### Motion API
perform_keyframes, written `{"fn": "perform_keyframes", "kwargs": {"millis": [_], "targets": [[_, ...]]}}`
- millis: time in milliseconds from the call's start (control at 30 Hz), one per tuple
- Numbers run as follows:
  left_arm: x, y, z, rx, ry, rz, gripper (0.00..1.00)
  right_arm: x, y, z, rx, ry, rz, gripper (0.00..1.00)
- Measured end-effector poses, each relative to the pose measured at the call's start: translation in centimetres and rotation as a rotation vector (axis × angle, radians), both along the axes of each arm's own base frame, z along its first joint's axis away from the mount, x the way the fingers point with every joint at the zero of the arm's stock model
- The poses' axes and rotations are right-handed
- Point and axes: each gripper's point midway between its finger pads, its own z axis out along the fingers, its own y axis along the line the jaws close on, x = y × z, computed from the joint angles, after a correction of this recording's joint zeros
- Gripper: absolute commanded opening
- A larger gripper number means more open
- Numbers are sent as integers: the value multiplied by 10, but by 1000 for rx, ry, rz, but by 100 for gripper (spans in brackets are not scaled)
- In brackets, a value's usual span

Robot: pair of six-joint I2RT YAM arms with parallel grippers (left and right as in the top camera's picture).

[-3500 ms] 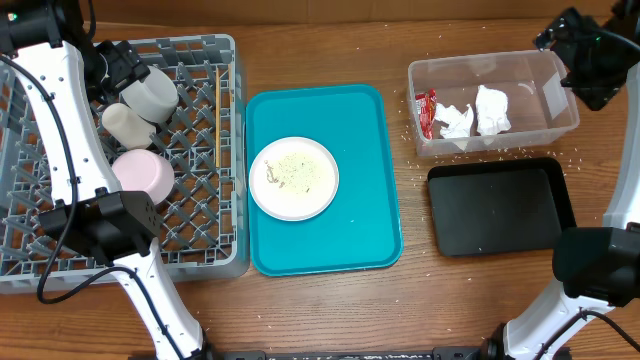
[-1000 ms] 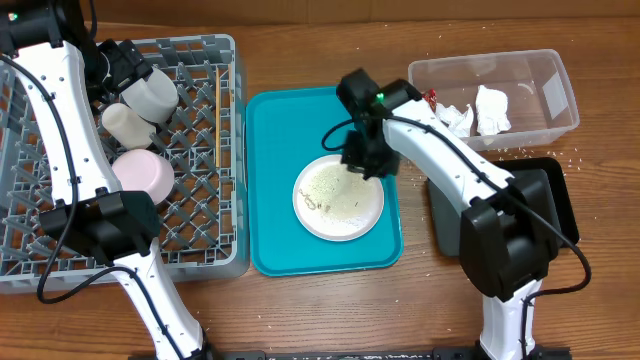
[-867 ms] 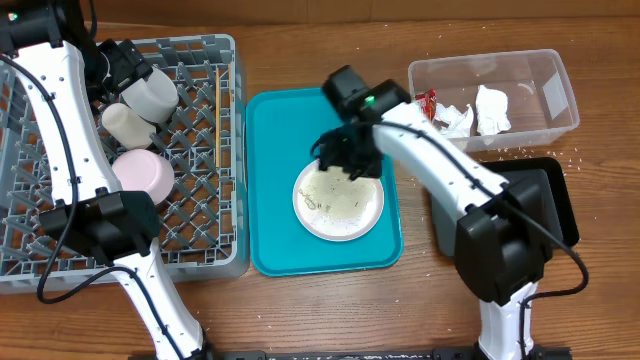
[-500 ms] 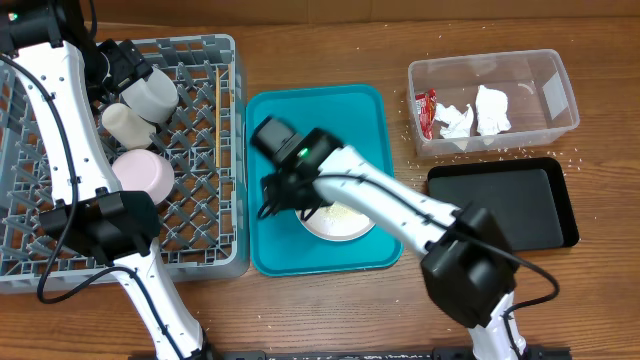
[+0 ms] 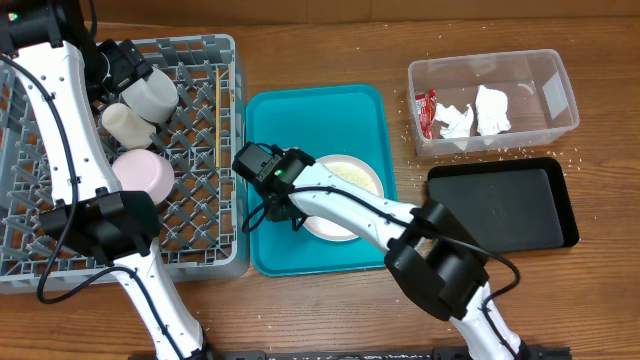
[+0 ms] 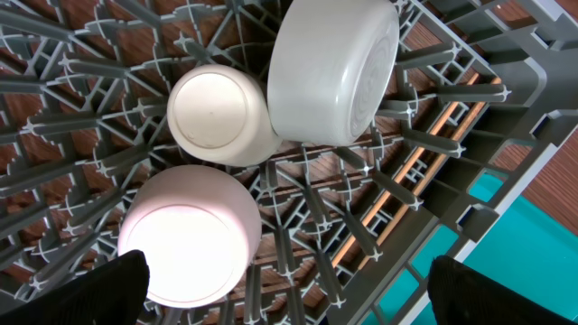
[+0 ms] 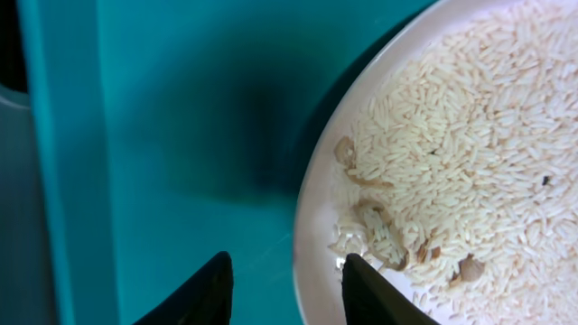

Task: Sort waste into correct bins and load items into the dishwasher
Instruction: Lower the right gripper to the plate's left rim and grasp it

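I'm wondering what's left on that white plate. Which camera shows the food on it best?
The right wrist view: the rice shows close up, single grains and brownish scraps on the plate. Overhead, it is a pale patch partly hidden by the right arm. The left wrist view shows none of it.

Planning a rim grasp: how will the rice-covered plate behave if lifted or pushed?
The plate looks like rigid glazed crockery: probably stiff, slick-rimmed, breakable. Loose rice would likely spill if tilted. Smooth teal tray: a push probably slides it, not tips it.
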Motion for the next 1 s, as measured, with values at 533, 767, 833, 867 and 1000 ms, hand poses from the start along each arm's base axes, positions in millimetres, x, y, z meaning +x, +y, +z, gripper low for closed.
{"fn": "perform_keyframes", "kwargs": {"millis": [533,767,833,867,1000], "targets": [[0,0,0,0,0,0,100,-13,3,-14,-65,-17,0,4],[0,0,0,0,0,0,100,-18,-9,-9,-110,2,-53,4],[0,0,0,0,0,0,100,-19,-13,-5,-129,7,-71,4],[0,0,0,0,0,0,100,-19,-14,-1,-136,4,-81,4],[0,0,0,0,0,0,100,-13,-11,16,-132,-20,-105,4]]}}
